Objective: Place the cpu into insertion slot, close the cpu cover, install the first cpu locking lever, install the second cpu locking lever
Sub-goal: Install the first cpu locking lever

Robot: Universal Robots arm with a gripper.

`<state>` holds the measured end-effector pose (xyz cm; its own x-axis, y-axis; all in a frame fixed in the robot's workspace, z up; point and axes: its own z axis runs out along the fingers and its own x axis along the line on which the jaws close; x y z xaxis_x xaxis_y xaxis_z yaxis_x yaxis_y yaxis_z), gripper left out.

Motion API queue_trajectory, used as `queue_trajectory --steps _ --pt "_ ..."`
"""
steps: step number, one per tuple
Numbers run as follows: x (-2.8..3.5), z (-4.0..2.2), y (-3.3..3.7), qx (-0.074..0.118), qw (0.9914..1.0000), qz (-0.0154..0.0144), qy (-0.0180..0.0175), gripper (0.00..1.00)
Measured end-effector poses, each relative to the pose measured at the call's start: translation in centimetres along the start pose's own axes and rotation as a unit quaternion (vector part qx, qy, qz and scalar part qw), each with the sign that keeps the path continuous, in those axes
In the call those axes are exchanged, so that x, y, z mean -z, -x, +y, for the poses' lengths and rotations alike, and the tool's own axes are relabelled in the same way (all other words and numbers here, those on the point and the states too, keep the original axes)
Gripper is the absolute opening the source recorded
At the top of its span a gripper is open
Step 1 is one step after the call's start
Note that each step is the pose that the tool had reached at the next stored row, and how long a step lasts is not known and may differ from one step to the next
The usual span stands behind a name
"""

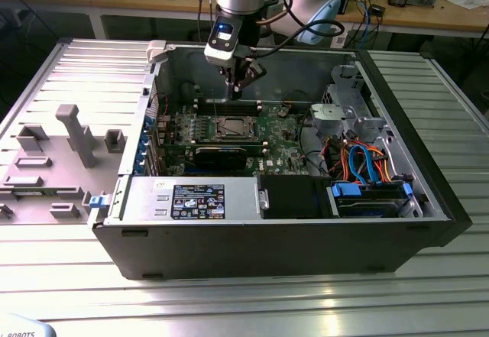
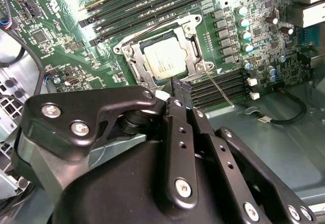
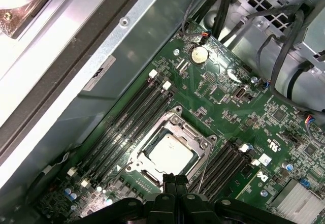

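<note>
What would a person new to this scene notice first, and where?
An open computer case lies on the metal table, the arm's shut end effector hanging over its green motherboard. In both wrist views the silver cpu lies close to the end effector's tip, the cpu cover flat around it.

The exterior view looks down into the open case [image 1: 267, 238] from well back — both wrist views peer down from close, sharing the cpu [image 2: 167, 61] [image 3: 170, 153].

Little print is legible. A black-and-white label [image 1: 197, 200] on the power supply [image 1: 145, 199], seven o'clock from the cpu [image 1: 230, 128] in the exterior view, carries lettering too small to tell.
</note>
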<state>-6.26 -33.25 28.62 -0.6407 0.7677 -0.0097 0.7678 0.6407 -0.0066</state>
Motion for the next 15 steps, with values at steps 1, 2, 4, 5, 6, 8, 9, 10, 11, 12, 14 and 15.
queue_trajectory --steps 1,2,4,5,6,8,9,10,11,12,14,15 --pt "0.00 0.00 0.00 0.002 1.00000 0.0000 0.0000 0.11" --pt "0.00 0.00 0.00 0.005 0.99999 0.0000 0.0001 0.11" --pt "0.00 0.00 0.00 0.009 0.99996 -0.0001 0.0001 0.11" --pt "0.00 0.00 0.00 0.015 0.99989 -0.0001 0.0001 0.11" --pt "0.00 0.00 0.00 0.019 0.99982 -0.0001 0.0002 0.11" --pt "0.00 0.00 0.00 0.027 0.99965 -0.0002 0.0002 0.11" --pt "0.00 0.00 0.00 0.029 0.99958 -0.0002 0.0003 0.11" --pt "0.00 0.00 0.00 0.034 0.99941 -0.0002 0.0003 0.11" --pt "0.00 0.00 0.00 0.037 0.99932 -0.0003 0.0004 0.11" --pt "0.00 0.00 0.00 0.039 0.99925 -0.0003 0.0004 0.11" --pt "0.00 0.00 0.00 0.041 0.99915 -0.0003 0.0004 0.11" --pt "0.00 0.00 0.00 0.042 0.99912 -0.0003 0.0004 0.11"
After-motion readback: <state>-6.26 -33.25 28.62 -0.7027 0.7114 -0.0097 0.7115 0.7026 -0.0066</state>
